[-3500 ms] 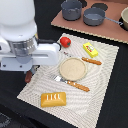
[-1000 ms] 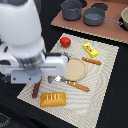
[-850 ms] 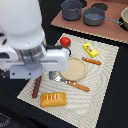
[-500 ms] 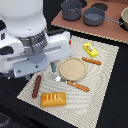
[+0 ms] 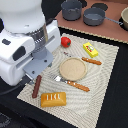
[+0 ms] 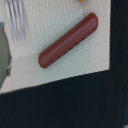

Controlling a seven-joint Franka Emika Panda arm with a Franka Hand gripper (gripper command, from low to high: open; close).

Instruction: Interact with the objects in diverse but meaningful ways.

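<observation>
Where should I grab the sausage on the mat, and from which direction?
Likely its middle, from straight above. The sausage lies flat on the placemat, long and narrow with rounded ends, so close across its short width. Both long sides look clear; the fork sits apart from it. The end effector itself is visible.

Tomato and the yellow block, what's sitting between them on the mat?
Nothing. In the exterior view the stretch of woven mat between the red tomato and the yellow block is bare, apart from a small dark mark on the fabric.
</observation>
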